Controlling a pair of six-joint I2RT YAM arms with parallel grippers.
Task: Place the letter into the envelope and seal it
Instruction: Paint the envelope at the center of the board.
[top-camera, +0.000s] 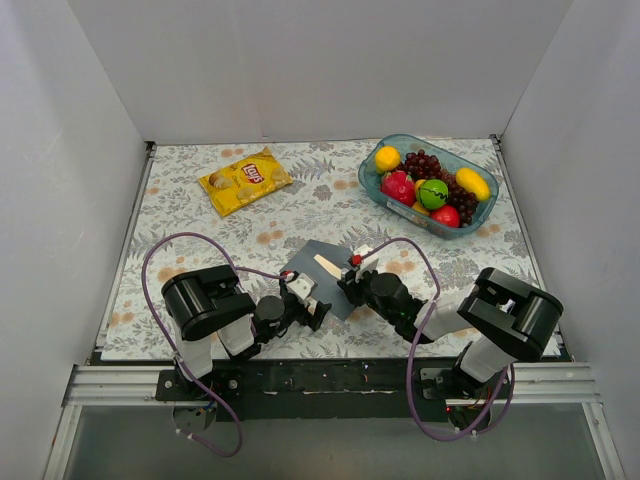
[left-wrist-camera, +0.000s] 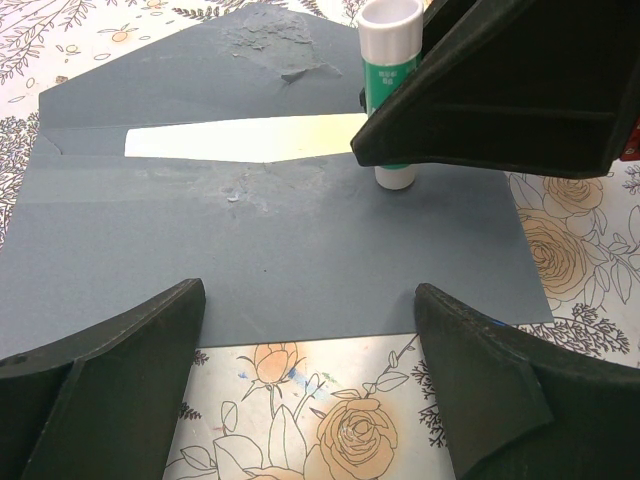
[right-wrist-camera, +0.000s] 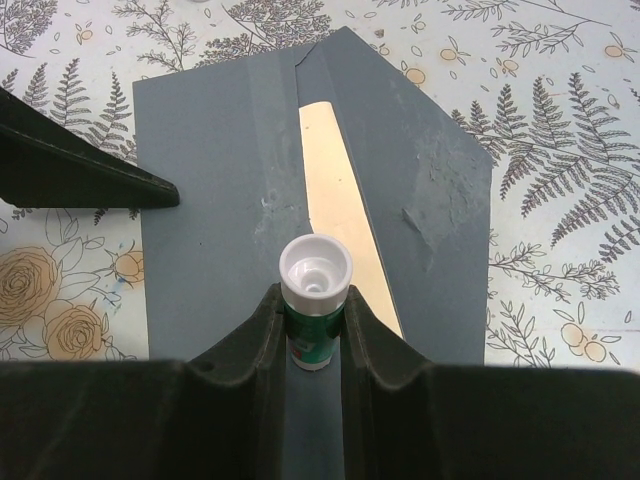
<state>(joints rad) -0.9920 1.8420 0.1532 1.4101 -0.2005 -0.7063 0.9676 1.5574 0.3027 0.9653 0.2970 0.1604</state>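
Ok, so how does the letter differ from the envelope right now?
The letter is cream; the envelope is slate grey-blue. The letter is tucked inside, showing only a narrow strip at the mouth, while the envelope lies spread out with its flap open. The envelope's surface carries rough, patchy smears; the letter's visible strip looks clean. Both are flat paper on the floral table cover.

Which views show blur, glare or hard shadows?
Top external: even diffuse light, no hard shadows, all sharp. Left wrist: flat grey-blue paper envelope crisp, with a dull sheen on its smeared patches. Right wrist: white-capped green glue stick bright but still detailed; cream paper letter is the brightest area, warm-tinted, edges sharp.
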